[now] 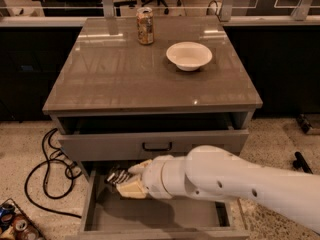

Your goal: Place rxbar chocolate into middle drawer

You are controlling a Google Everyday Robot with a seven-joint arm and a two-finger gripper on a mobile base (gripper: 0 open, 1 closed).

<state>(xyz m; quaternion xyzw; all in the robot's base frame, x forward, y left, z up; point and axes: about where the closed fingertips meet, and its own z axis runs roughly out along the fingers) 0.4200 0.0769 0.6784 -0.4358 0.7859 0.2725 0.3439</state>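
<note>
The grey surface (125, 79) sits well above and behind the end effector. The white arm (240, 184) reaches in from the right. The open middle drawer (165, 215) lies directly below, and the handled drawer front (100, 146) just above. The white bowl (189, 55) and drink can (145, 25) are far off. The end effector (127, 180) is clamped on the rxbar chocolate (116, 176), held above the drawer's left rear. An upward drift would likely knock the drawer front, and a release near the left wall could leave the bar propped against it.

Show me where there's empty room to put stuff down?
The middle drawer floor is bare along its front. Its back-left is crowded: the gripper holds the rxbar chocolate there. The tabletop is free in front of the can and bowl.
</note>
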